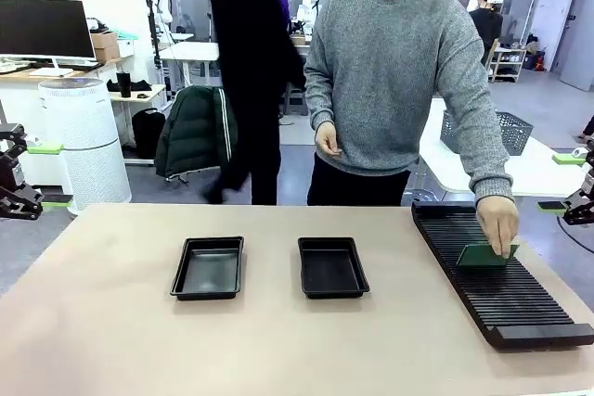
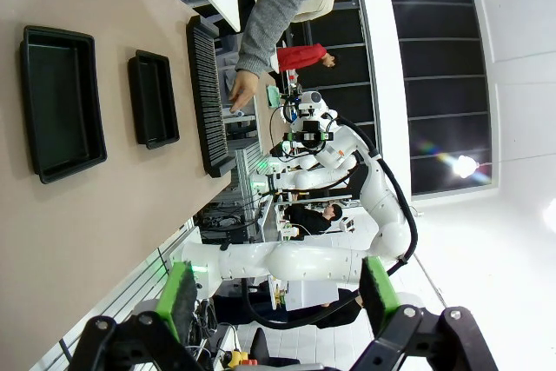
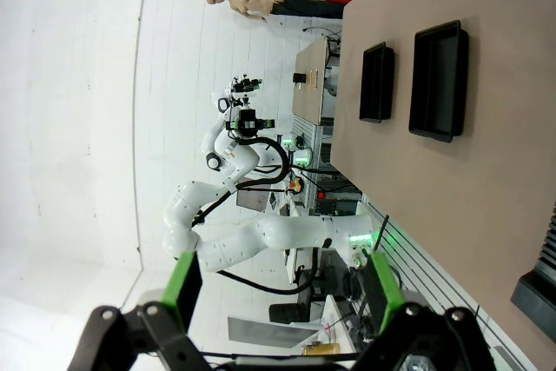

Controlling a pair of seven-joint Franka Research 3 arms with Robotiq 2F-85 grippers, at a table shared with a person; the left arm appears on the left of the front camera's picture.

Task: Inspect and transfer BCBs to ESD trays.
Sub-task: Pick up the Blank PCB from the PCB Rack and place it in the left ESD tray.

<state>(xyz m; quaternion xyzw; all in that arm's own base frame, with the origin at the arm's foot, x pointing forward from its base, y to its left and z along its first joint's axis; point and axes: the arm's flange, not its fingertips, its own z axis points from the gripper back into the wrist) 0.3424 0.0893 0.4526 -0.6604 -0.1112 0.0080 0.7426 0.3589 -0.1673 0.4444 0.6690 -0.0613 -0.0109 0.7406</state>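
Observation:
Two empty black ESD trays stand side by side mid-table, the left tray (image 1: 207, 268) (image 2: 61, 102) (image 3: 377, 82) and the right tray (image 1: 332, 267) (image 2: 154, 97) (image 3: 439, 80). On the right, the person's hand (image 1: 498, 224) (image 2: 243, 89) holds one green BCB (image 1: 486, 255) at the long black ribbed rack (image 1: 501, 271) (image 2: 208, 97). My left gripper (image 1: 48, 173) (image 2: 278, 297) hangs open off the table's left side, far from the trays. Off the right side my right gripper (image 1: 562, 182) (image 3: 283, 288) is open too, with nothing between its fingers.
The rack runs along the table's right side, and its near end (image 3: 539, 288) shows in the right wrist view. A second person walks behind the table. A grey mesh basket (image 1: 506, 129) sits on a white table farther back.

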